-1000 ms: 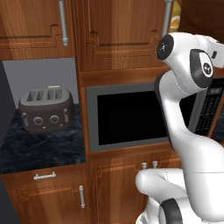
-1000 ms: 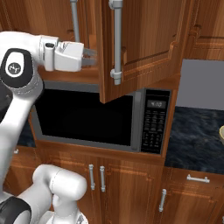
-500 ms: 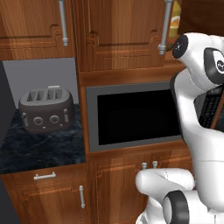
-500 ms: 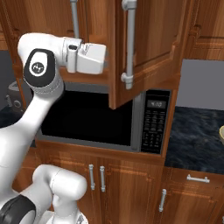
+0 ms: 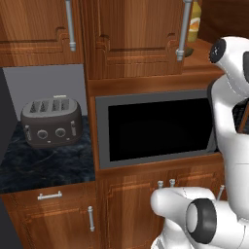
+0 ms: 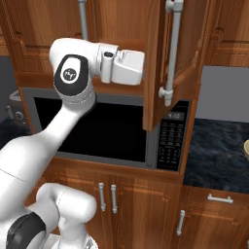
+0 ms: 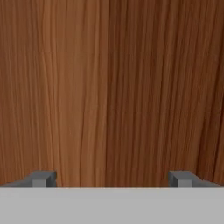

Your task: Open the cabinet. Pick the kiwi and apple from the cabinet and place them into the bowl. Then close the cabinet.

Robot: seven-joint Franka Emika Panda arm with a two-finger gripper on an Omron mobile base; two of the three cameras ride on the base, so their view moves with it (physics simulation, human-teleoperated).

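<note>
The cabinet's right door (image 6: pixel 185 44) stands swung out, and its silver bar handle (image 6: pixel 171 48) faces the room. Its left door (image 5: pixel 131 34) is shut. My white hand (image 6: pixel 127 66) sits inside the opening, right against the door's inner face, and the door's edge hides my fingers there. In the hand view my gripper (image 7: pixel 112 178) is open with nothing between the fingertips (image 7: pixel 43 178), and bare wood grain lies close ahead. A sliver of the cream bowl (image 6: pixel 246 149) shows on the dark counter at the far right. The kiwi is partly hidden and the apple is fully hidden.
A tall yellow bottle (image 5: pixel 194 19) stands inside the open cabinet. A microwave (image 5: pixel 155 129) is built in below the cabinet. A grey toaster (image 5: pixel 51 121) sits on the dark counter (image 5: pixel 44 168) to the left. Low cabinets with short handles (image 6: pixel 219 199) run beneath.
The right door has swung further open. My hand has followed it to the right, staying against its inner face. The jaws stayed open.
</note>
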